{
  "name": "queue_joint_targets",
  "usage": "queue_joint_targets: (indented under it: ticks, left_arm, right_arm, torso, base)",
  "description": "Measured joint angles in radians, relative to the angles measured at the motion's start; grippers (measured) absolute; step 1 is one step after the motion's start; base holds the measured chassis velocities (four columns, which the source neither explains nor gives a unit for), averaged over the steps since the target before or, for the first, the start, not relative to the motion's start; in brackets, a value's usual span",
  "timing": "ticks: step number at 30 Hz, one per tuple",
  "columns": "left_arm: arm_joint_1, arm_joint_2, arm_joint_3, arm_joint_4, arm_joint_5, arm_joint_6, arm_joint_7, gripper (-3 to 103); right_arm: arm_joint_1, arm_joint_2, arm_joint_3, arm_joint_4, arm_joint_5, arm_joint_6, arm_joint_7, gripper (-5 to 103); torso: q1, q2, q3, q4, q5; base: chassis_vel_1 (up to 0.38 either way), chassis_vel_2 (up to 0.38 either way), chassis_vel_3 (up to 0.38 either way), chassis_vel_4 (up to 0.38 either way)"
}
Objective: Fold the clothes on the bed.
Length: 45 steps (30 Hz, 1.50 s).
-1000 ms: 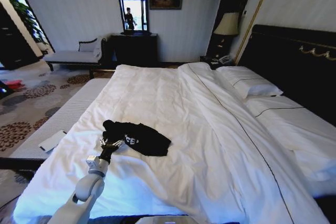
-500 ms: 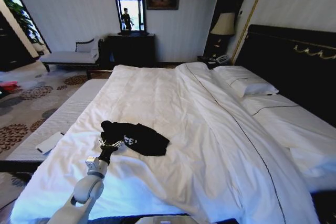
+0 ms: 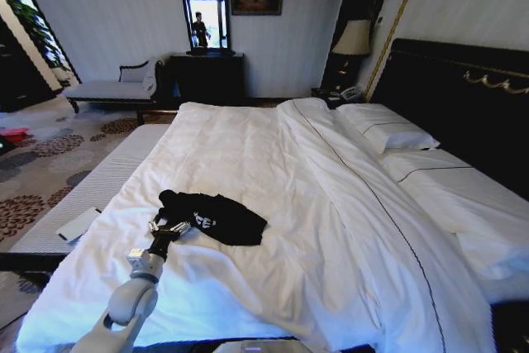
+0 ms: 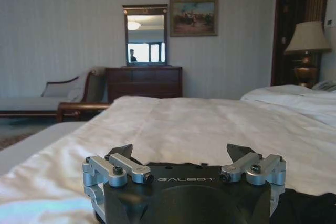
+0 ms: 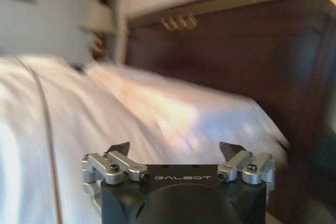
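Jaws of the left gripper (image 3: 169, 228) are spread wide at the near-left edge of the T-shirt (image 3: 221, 217), with nothing held between them.

Seen from the head view, the black T-shirt is bunched on the white duvet of the bed (image 3: 273, 163), at about 8 o'clock from the middle of the mattress, its white lettering partly showing. The left gripper is placed at the shirt's 8 o'clock side, low over the duvet; contact with the cloth cannot be told. In the left wrist view both fingertips (image 4: 119, 151) are seen apart, with dark cloth just beyond them. The right gripper (image 5: 176, 150) is shown with its jaws equally wide, empty, and aimed toward the dark headboard (image 5: 226, 56) and a pillow (image 5: 173, 108).
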State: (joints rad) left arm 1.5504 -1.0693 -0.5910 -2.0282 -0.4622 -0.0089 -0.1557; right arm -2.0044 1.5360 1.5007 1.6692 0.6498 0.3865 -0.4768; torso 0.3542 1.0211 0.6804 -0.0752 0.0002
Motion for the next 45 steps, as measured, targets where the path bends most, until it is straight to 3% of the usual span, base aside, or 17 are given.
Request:
queue_joint_targets:
  ticks: [2, 10, 13, 20, 30, 45]
  left_arm:
    - [0.018, -0.007, -0.025, -0.023, 0.001, 0.011, -0.009, 100]
    - [0.089, -0.029, -0.057, -0.112, 0.009, 0.032, -0.007, 100]
    - [0.172, -0.037, -0.076, -0.198, 0.013, 0.022, 0.011, 100]
    - [0.263, -0.04, -0.094, -0.264, 0.041, 0.0, 0.031, 100]
    - [0.296, -0.121, -0.084, -0.268, 0.104, -0.016, 0.03, 100]
    - [0.291, -0.105, -0.082, -0.277, 0.101, -0.003, 0.013, 100]
  right_arm:
    - [0.009, -0.041, 0.0, 0.074, -0.005, -0.009, 0.033, 99]
    - [0.038, -0.135, -0.032, 0.175, -0.006, -0.016, 0.113, 100]
    - [0.064, -0.186, -0.062, 0.218, 0.009, -0.036, 0.145, 100]
    - [0.101, -0.245, -0.121, 0.251, 0.018, -0.052, 0.146, 100]
    - [0.148, -0.227, -0.183, 0.231, -0.057, -0.054, 0.145, 100]
    - [0.168, -0.187, -0.222, 0.236, -0.094, -0.064, 0.145, 100]
  torso:
    - [0.0, 0.0, 0.0, -0.0002, -0.0003]
    - [0.0, 0.0, 0.0, -0.0001, 0.0002]
    - [0.0, 0.0, 0.0, -0.0002, -0.0001]
    - [0.0, 0.0, 0.0, -0.0003, 0.0001]
    - [0.0, 0.0, 0.0, -0.0003, 0.0]
    - [0.0, 0.0, 0.0, -0.0003, -0.0001]
  base:
    - [0.0, 0.0, 0.0, 0.0]
    - [0.0, 0.0, 0.0, 0.0]
    - [0.0, 0.0, 0.0, 0.0]
    - [0.0, 0.0, 0.0, 0.0]
    - [0.0, 0.0, 0.0, 0.0]
    - [0.015, 0.017, -0.015, -0.018]
